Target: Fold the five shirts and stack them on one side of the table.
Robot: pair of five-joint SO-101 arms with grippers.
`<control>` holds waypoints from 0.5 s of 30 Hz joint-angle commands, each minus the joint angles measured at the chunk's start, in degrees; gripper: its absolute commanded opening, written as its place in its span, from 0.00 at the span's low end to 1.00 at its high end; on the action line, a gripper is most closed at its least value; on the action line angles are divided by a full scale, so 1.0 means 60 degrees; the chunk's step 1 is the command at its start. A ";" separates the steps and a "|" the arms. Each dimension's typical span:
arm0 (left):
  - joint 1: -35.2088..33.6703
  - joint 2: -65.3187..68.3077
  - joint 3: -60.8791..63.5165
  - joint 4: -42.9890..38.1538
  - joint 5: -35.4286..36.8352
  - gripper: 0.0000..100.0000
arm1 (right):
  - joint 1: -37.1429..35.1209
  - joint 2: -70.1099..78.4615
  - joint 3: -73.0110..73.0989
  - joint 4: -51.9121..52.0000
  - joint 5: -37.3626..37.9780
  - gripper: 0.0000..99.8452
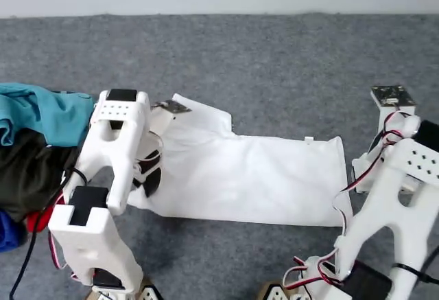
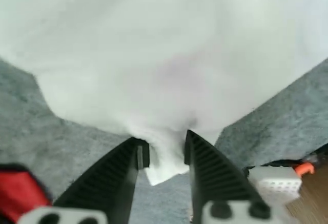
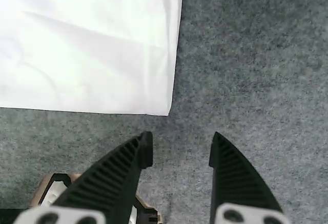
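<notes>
A white shirt (image 1: 254, 176) lies flat across the middle of the grey table, folded into a long band. My left gripper (image 2: 165, 147) is at the shirt's left end (image 1: 147, 173), opening around a bunched bit of its white edge (image 2: 164, 167). In the right wrist view the shirt's near right corner (image 3: 164, 108) lies just ahead of my right gripper (image 3: 180, 138), which hangs open over bare table with nothing between its fingers. The right arm (image 1: 405, 197) stands off the shirt's right edge.
A heap of other shirts lies at the table's left edge: teal (image 1: 41, 111) on top, dark olive (image 1: 27, 173) below, blue (image 1: 8, 231) and red (image 1: 42, 219) peeking out. The grey table (image 1: 274, 66) is bare behind the white shirt. Cables hang by both arm bases.
</notes>
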State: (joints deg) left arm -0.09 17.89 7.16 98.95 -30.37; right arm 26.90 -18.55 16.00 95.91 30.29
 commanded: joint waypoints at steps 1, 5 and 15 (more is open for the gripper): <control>-0.0352 -0.0425 -0.0901 0.0249 -0.0249 0.12 | -0.0081 -0.0271 -0.0029 -0.0095 -0.0117 0.19; -0.0850 -0.0410 -0.1194 0.0264 -0.0454 0.13 | -0.0081 -0.0286 0.0088 -0.0095 -0.0117 0.19; -0.1172 -0.0469 -0.0081 0.0264 -0.1656 0.16 | -0.0081 -0.0344 0.1260 -0.0784 -0.0103 0.19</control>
State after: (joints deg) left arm -6.77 17.89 6.64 98.95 -38.81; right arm 26.90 -18.55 23.47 91.96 30.29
